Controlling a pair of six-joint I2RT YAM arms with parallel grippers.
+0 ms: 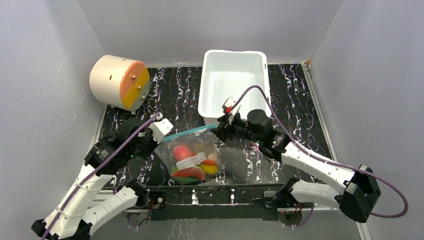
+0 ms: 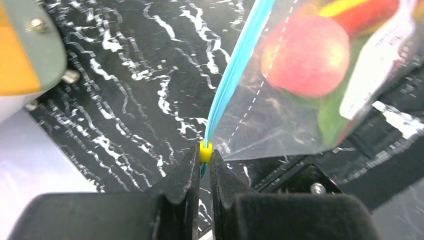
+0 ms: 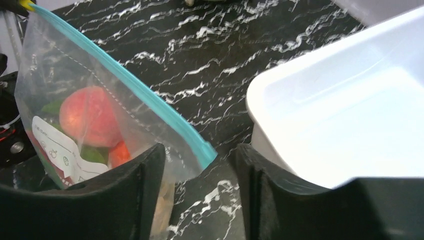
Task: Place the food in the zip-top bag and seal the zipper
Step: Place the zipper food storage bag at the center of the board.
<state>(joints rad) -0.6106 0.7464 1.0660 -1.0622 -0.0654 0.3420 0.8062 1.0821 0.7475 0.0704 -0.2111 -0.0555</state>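
Left end effector [image 2: 202,160] is clamped on the near end of the thin blue-teal zipper strip [image 2: 235,70], right at its small yellow tab [image 2: 205,151]. The clear crinkly zip-top bag [image 2: 280,120] stretches away ahead with the toy fruits and vegetables [image 2: 305,55] inside. Right end effector [image 3: 200,165] stands apart with the strip's far corner between its fingers, the white plastic bin [image 3: 340,115] close on its right and the black marbled surface [image 3: 210,50] running ahead.

One bag [image 1: 196,146], with one zipper [image 1: 190,133] and one white label [image 1: 191,162]. Inside it at least four pieces of food [image 1: 182,151] show: pink, red, green and yellow. The exact number is unclear. One bin [image 1: 232,82]. One drum [image 1: 120,82]. Two claws: left claw [image 2: 204,167], right claw [image 3: 200,172].
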